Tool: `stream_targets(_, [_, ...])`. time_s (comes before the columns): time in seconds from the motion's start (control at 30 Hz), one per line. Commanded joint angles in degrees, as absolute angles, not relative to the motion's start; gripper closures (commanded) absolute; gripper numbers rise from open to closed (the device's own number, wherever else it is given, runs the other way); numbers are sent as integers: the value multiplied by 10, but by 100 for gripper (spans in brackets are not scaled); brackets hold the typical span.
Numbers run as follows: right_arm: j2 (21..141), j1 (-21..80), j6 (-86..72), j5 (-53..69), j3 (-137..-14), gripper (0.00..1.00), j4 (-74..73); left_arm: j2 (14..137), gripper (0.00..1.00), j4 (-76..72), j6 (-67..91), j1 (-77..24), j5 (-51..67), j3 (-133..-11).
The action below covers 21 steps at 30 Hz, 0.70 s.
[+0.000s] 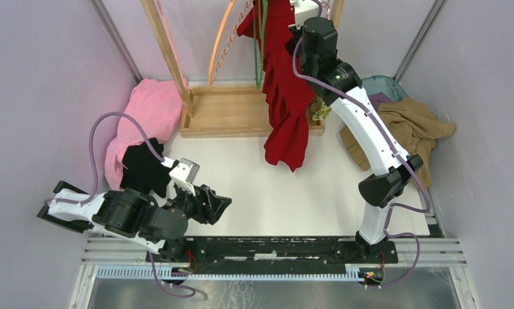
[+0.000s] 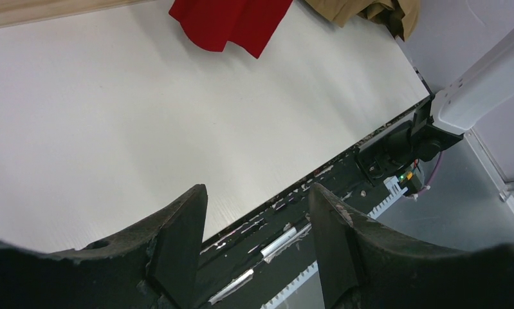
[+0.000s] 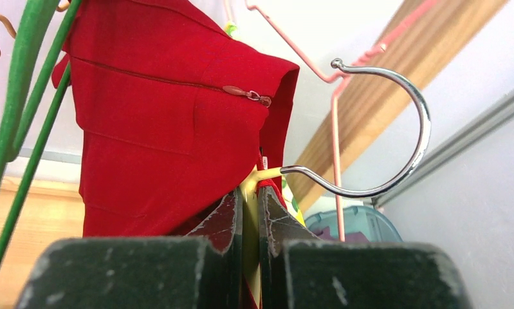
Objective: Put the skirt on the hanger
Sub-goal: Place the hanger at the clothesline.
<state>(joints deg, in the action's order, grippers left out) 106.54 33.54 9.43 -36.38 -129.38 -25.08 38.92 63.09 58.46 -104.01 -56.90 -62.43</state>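
Cream fabric printed with yellow lemons and green leaves, the small skirt, shows only as a sliver in the right wrist view. It peeks out just right of the right gripper, below a chrome hook and above a teal plastic bin. In the top view a speck of the same print sits at the right end of the wooden rack base, under the right arm. So little of it shows that I cannot tell its long axis or which way it points.

The thin pink wire hanger is up on the rack, behind and right of the gripper. One run slants down from the top centre of the frame, and another drops almost straight down.

The right gripper's jaws are pinched nearly together on the neck of a yellow hanger with the chrome hook. This hanger carries the large plain red garment hanging in the upper centre. Green hanger wires cross the left of that view.

The left gripper sits at lower left with its jaws spread wide over the bare white table, holding nothing and well away from the skirt. A tan garment lies at the right.
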Motion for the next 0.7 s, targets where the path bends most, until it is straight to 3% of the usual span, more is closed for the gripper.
stream_targets(0.0, [1031, 332, 130, -308, -1306, 99, -64, 371, 34, 602, 562, -1042, -584, -602])
stream_targets(0.27, [1062, 293, 114, -212, -1350, 99, -35, 344, 34, 572, 546, -1042, -569, -559])
stream_targets(0.67, [1090, 184, -50, -18, -1406, 99, -23, 301, 34, 567, 555, -1041, -556, -511])
